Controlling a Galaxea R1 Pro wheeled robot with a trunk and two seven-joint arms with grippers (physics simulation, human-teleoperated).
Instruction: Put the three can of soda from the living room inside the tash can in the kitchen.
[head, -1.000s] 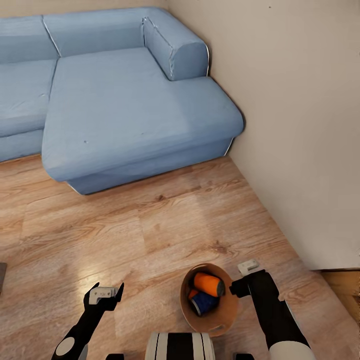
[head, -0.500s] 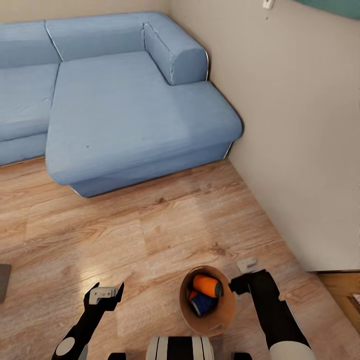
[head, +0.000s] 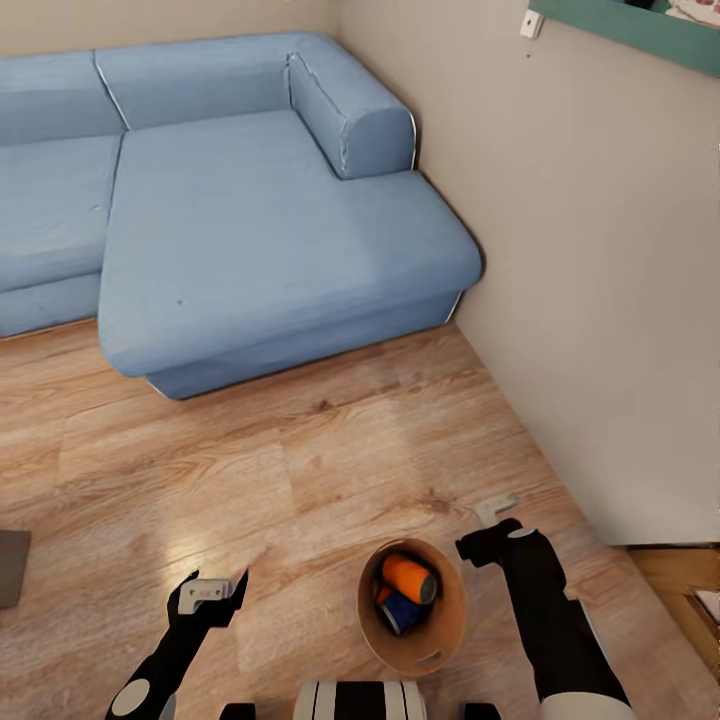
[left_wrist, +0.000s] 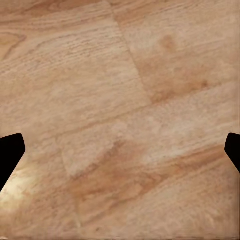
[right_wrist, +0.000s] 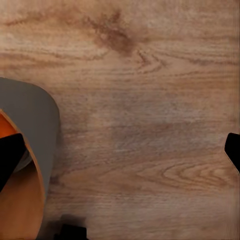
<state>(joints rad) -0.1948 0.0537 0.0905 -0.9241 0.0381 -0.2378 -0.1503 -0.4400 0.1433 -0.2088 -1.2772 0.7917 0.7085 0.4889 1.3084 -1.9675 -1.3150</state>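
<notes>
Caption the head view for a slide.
Bin holding orange and blue cans on wood floor, between both grippers, near sofa.

Three soda cans lie in one bin (head: 445, 620): two orange cans (head: 410, 578) and one blue can (head: 405, 610). One sofa (head: 250, 230) stands on the floor.

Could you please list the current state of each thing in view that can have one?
Trash can: upright on the wood floor, cans inside.
Orange cans: in the bin, the top one on its side.
Blue can: in the bin, beneath the top orange one.
Left gripper: jaws open, empty.
Right gripper: jaws open, empty.
</notes>
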